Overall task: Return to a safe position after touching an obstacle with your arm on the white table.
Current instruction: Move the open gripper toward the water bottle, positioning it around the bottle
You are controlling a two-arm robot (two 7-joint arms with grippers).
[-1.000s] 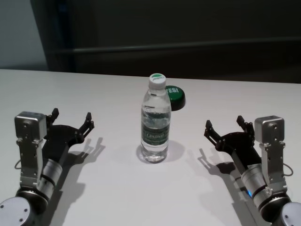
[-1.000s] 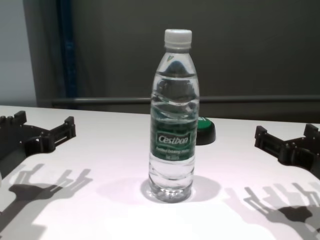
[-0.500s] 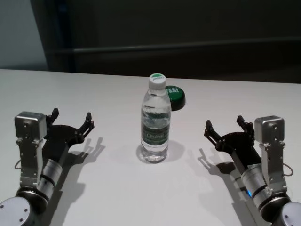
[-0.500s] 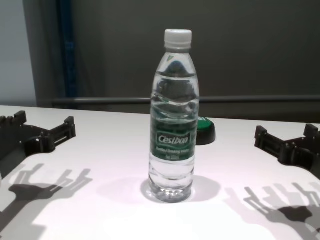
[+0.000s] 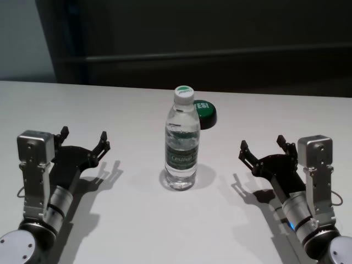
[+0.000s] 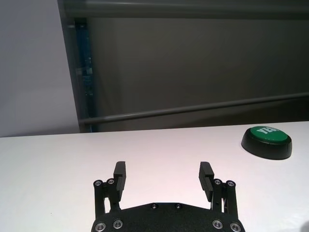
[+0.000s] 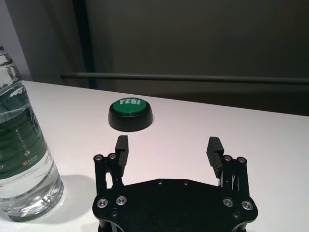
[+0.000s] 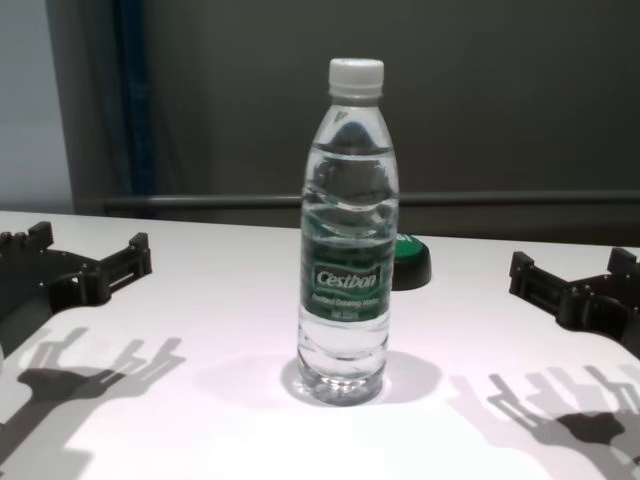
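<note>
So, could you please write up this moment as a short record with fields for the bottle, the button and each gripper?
obstacle: water bottle, upright, capped, on the white table, touched by neither gripper
button: green button, behind the bottle
left gripper: open, holding nothing, left of the bottle
right gripper: open, holding nothing, right of the bottle

One Cestbon water bottle [image 5: 181, 144] up on the single white worktop [image 5: 137, 220]. One green "YES!" button [image 5: 204, 113] behind it. Two robot hands on show: left hand [image 5: 84, 139], right hand [image 5: 263, 147], each with fingers spread.
</note>
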